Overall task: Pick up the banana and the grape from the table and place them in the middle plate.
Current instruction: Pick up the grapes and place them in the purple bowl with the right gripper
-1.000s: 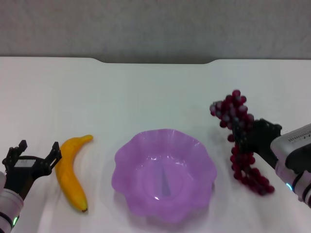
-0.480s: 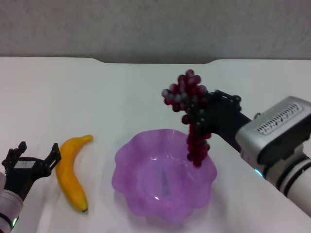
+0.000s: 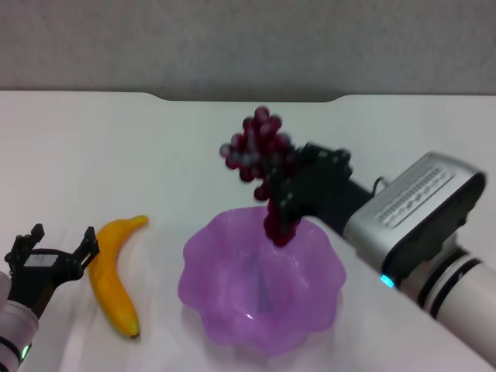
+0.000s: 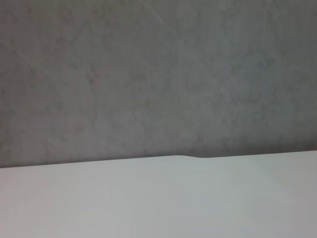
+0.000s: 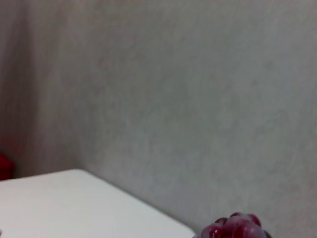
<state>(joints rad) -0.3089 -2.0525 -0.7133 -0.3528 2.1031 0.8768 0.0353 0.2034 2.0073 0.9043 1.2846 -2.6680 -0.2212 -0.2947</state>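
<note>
Grapes [image 3: 263, 167] are hanging in the air over the far edge of the purple plate [image 3: 225, 318], w/ the right claw [image 3: 291, 190] pinching the bunch from the right side; lowest grapes are dangling just inside the wavy rim. Banana [image 3: 112, 279] is lying on the white table [image 3: 116, 155], left of the plate, not touching it. Left claw [image 3: 50, 252] is sitting spread wide just left of the banana, near edge.

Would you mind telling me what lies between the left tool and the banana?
Nothing: in the head view, the right finger of the open left tool overlaps the banana's left edge.
</note>
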